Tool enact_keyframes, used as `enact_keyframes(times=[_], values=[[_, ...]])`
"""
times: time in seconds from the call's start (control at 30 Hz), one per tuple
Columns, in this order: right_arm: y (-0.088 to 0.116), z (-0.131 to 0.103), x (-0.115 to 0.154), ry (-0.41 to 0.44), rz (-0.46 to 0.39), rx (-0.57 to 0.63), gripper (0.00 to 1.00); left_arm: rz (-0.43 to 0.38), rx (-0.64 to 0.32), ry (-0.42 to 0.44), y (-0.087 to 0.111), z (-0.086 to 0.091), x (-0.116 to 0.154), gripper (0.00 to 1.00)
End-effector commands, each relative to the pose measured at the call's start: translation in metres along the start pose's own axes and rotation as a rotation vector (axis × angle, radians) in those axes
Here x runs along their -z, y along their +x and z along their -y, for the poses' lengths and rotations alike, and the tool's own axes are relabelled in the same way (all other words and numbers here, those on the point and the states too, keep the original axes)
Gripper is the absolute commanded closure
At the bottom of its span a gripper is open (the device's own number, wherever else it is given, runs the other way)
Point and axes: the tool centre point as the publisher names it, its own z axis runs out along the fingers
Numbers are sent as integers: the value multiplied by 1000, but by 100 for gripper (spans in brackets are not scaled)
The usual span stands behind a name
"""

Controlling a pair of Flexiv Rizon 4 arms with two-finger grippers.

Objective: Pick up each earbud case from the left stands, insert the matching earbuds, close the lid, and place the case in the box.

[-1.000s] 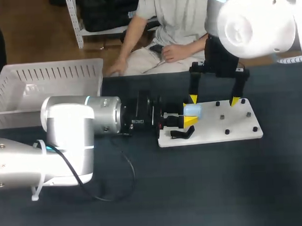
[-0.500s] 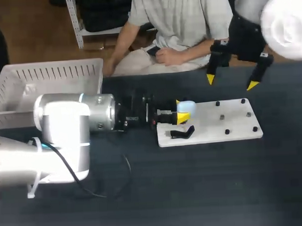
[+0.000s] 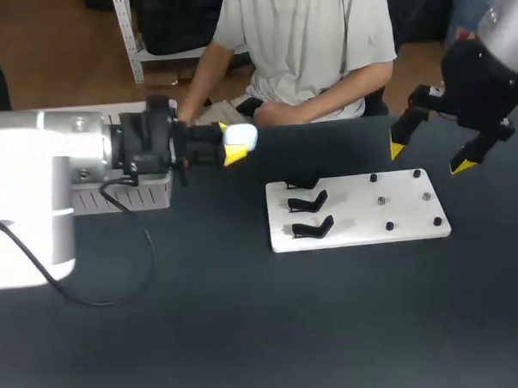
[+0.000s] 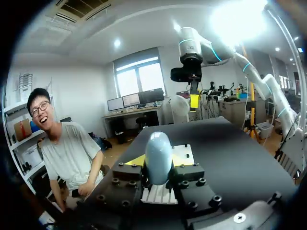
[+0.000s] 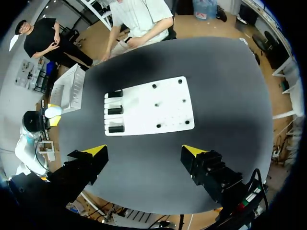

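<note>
Behind left arm, box mostly hidden — left gripper clamps earbud case.

Left arm: white and silver cylindrical links; black cable looping behind left tool. Black screws on its blocks. Right tool: black, yellow wedge tips.
</note>
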Motion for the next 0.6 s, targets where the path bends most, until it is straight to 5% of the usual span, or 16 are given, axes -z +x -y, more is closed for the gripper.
enact_keyframes(times=[0.03, 0.23, 0.47, 0.6], values=[[4, 1, 0, 3, 62, -3, 0, -77, 38, -215, -1, -13, 66, 100], [4, 1, 0, 3, 62, -3, 0, -237, 85, -469, 35, -76, 108, 100], [4, 1, 0, 3, 62, -3, 0, -359, 196, -583, 85, -131, 133, 100], [4, 1, 0, 3, 62, -3, 0, -438, 257, -656, 119, -148, 138, 100]])
